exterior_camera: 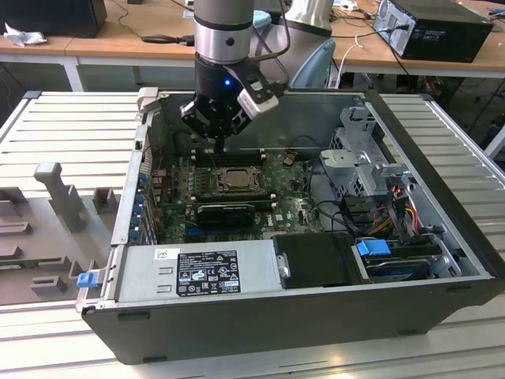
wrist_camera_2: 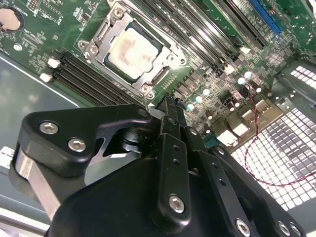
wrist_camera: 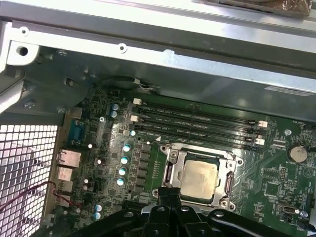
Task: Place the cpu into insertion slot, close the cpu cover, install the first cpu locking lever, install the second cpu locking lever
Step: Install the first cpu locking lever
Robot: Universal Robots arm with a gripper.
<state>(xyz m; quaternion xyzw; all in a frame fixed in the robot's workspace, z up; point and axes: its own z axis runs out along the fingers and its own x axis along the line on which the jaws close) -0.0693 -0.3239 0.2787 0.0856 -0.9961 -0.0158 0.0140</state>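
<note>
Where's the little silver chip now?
In the first wrist view the cpu sits inside the insertion slot, between the long memory slots and the gripper.

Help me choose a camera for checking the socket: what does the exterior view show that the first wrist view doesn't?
The exterior view gives the whole open computer case, its power supply, the drive cage and the arm above. The first wrist view gives the coin cell, the capacitors and a mesh panel. Both share the cpu seated in the insertion slot and the hand near its edge.
</note>
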